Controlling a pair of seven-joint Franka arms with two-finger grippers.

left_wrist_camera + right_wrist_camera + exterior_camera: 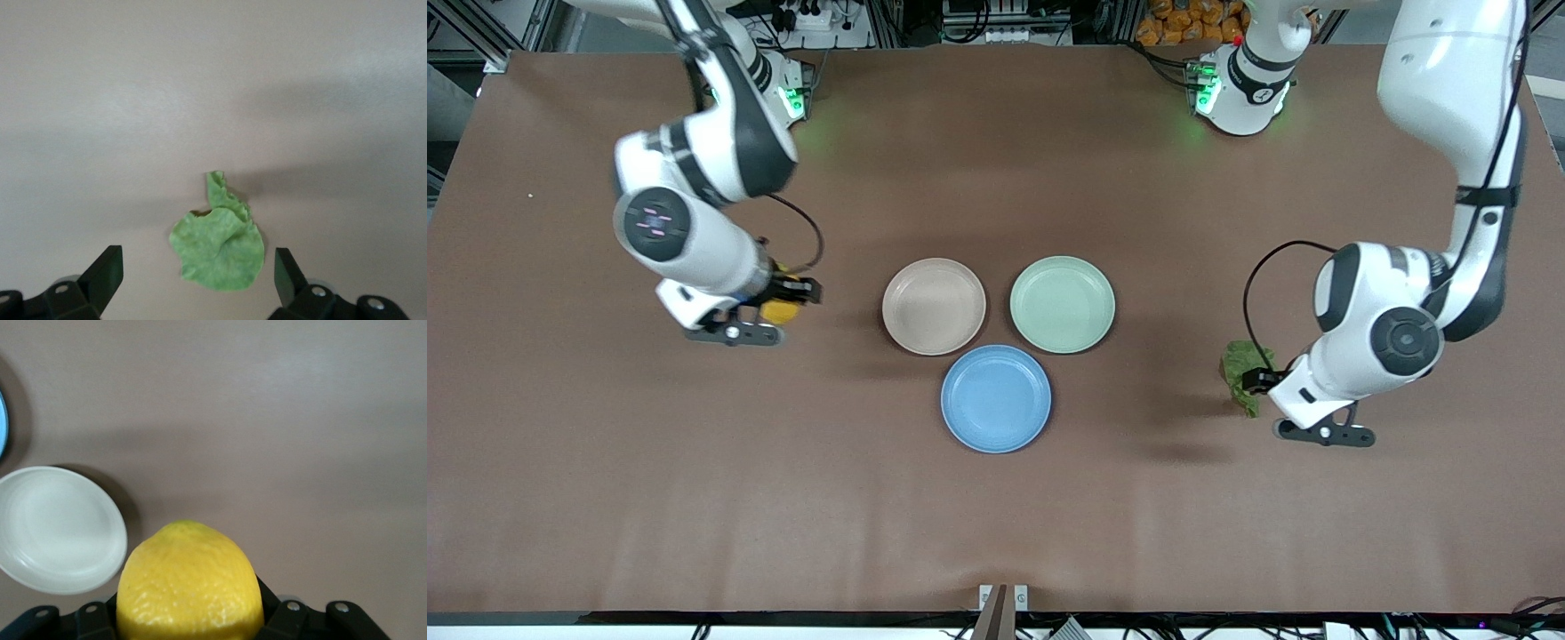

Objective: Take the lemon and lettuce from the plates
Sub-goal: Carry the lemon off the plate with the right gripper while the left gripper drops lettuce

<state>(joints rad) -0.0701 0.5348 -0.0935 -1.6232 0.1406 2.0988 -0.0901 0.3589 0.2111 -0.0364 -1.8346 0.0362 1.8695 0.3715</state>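
Toward the right arm's end of the table, the right gripper (787, 302) hangs over bare brown surface beside the beige-pink plate (934, 306), jaws pinching the lemon (781, 309); in the right wrist view the lemon (189, 583) fills the gap between the pads, nothing else in the grip

Left gripper (1261, 380) is over the table toward the left arm's end, well apart from the mint green plate (1062, 304). Jaws spread wide. The lettuce (1243, 375) looks to lie flat on the table under it: the left wrist view shows the leaf (217, 245) between the two fingertips (107, 270) with clear gap on both sides, touching neither

Both task plates are bare, the blue plate (996, 398) too, so the pick-off-plate part reads as done for both items, and the lettuce looks already set down

Key relation for what comes next, my judgement:
- lemon sits inside the right jaws, over bare table, nothing underneath to clash with
- so the right arm is the one with work left; release point is still further on
- lettuce's long axis runs from broad leaf to narrow stem tip, roughly across the line joining the left fingertips
- left arm probably just needs to lift straight up; leaf is thin and light, watch it doesn't cling to a pad
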